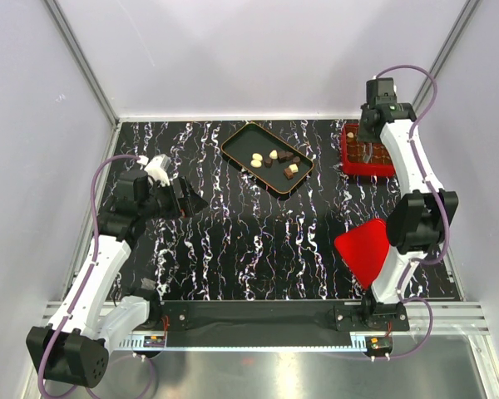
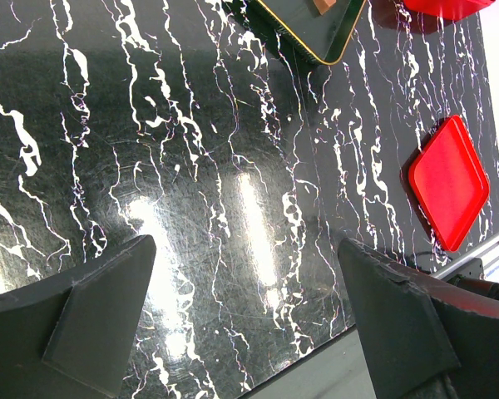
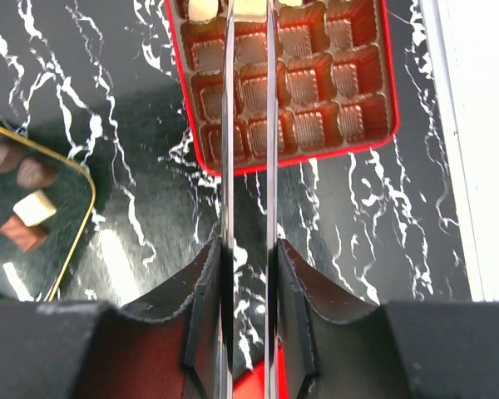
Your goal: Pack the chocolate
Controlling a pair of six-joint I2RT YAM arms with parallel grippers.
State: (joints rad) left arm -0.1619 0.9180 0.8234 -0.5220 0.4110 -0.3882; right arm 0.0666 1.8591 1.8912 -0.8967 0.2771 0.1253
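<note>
My right arm is stretched out far across the table (image 1: 233,258), wrist bent down, so the right gripper (image 3: 249,17) hangs directly over the red box (image 3: 368,116). Its two long thin blades stand close together and parallel, running off the top of the wrist view. A cream piece sits between them there, but I cannot tell whether it is pinched. My left arm is folded low, well to the left of the box, with the left gripper (image 2: 245,291) spread wide and holding nothing.

I count one box, one flat red lid (image 1: 362,249) on the near side of it, and one black tray (image 1: 237,143) to its left. The chocolate (image 1: 256,158) is mostly in that tray, roughly nine pieces. At least two more cream ones are in the box's far row.

The pieces are too small to show individual headings. The scatter runs along the tray's long axis, a diagonal whose nearer end points toward the box.
</note>
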